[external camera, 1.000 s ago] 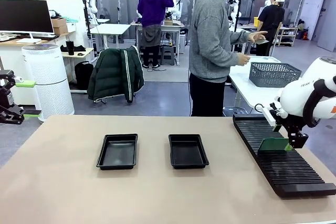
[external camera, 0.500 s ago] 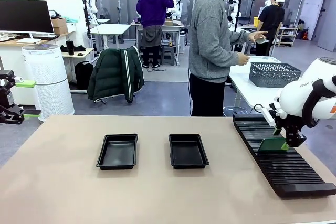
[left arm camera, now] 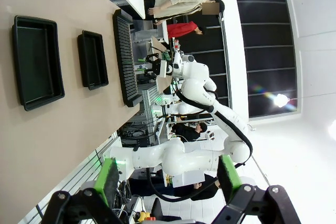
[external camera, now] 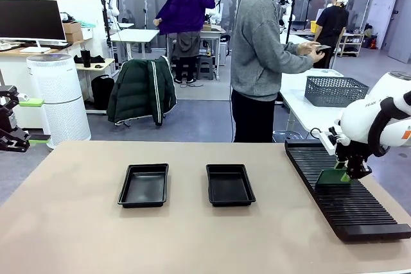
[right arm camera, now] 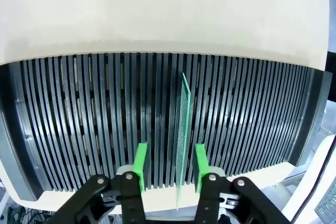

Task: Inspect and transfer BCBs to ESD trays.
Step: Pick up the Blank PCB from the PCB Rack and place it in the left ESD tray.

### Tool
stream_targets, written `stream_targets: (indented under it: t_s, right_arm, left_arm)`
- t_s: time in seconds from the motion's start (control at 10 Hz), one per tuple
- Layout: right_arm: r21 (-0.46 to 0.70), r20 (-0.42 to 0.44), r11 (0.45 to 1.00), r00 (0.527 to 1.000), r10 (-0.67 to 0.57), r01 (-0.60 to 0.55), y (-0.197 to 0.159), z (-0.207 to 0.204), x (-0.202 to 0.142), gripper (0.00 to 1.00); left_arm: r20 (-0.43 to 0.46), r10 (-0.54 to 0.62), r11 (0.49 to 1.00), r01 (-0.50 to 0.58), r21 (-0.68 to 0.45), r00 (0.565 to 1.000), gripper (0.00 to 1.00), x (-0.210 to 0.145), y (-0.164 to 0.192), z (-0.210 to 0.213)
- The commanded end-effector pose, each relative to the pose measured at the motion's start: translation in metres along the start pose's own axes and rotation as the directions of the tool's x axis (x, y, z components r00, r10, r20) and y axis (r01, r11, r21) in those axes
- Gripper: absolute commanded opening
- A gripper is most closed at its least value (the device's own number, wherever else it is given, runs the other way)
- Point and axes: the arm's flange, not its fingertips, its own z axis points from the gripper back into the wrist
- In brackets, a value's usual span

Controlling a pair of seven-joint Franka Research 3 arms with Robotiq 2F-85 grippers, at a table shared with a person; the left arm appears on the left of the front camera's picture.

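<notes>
Right wrist view: BCB (right arm camera: 182,124) stands on edge in a slot of the black rack (right arm camera: 79,124), between the right gripper's (right arm camera: 170,165) green pads (right arm camera: 140,165). A gap shows on each side, so the jaws are parted and not yet gripping.
Left wrist view: left gripper (left arm camera: 168,179) is spread wide with nothing between its fingers.
Front view: left ESD tray (external camera: 144,185) and right ESD tray (external camera: 230,184) lie side by side, well apart from the rack at the right.
Surface: tan table (external camera: 192,242).
Room: person (external camera: 260,56) in a grey sweater stands at the far side, with a grey mesh basket (external camera: 335,91) beyond.
</notes>
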Motion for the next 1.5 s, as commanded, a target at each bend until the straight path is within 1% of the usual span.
stream_targets:
  t_s: [0.0, 0.3, 0.7, 0.8, 1.1, 1.2, 1.3, 1.4]
  right_arm:
    - [-0.037, 0.021, 0.999, 1.000, 0.018, -0.018, -0.0026, -0.0044, -0.0009, 0.36]
    - [-0.048, 0.018, 0.999, 1.000, 0.018, -0.017, -0.0038, -0.0048, -0.0014, 0.20]
    - [-0.045, 0.014, 0.999, 1.000, 0.015, -0.014, -0.0055, -0.0051, -0.0017, 0.02]
    - [-0.044, 0.014, 0.999, 1.000, 0.014, -0.013, -0.0054, -0.0054, -0.0021, 0.00]
    - [-0.042, 0.011, 0.999, 1.000, -0.006, 0.007, -0.0051, -0.0061, -0.0036, 0.00]
    - [-0.042, 0.003, 0.999, 1.000, -0.007, 0.008, -0.0053, -0.0054, -0.0037, 0.00]
    - [-0.051, -0.013, 0.998, 0.999, -0.033, 0.032, -0.0060, -0.0054, -0.0039, 0.00]
    - [-0.026, -0.004, 1.000, 1.000, -0.003, 0.003, -0.0033, 0.0023, -0.0003, 0.00]
  left_arm:
    - [0.003, 0.000, 1.000, 0.000, 0.000, 1.000, 1.00, -0.0001, 0.0002, 0.0008]
    - [0.003, 0.000, 1.000, 0.000, 0.000, 1.000, 1.00, -0.0001, 0.0002, 0.0008]
    - [0.003, 0.000, 1.000, 0.000, 0.000, 1.000, 1.00, -0.0001, 0.0002, 0.0008]
    - [0.003, 0.000, 1.000, 0.000, 0.000, 1.000, 1.00, -0.0001, 0.0002, 0.0008]
    - [0.003, 0.000, 1.000, 0.000, 0.000, 1.000, 1.00, -0.0001, 0.0002, 0.0008]
    - [0.003, 0.000, 1.000, 0.000, 0.000, 1.000, 1.00, -0.0001, 0.0002, 0.0008]
    - [0.003, 0.000, 1.000, 0.000, 0.000, 1.000, 1.00, -0.0001, 0.0002, 0.0008]
    - [0.003, 0.000, 1.000, 0.000, 0.000, 1.000, 1.00, -0.0001, 0.0002, 0.0008]
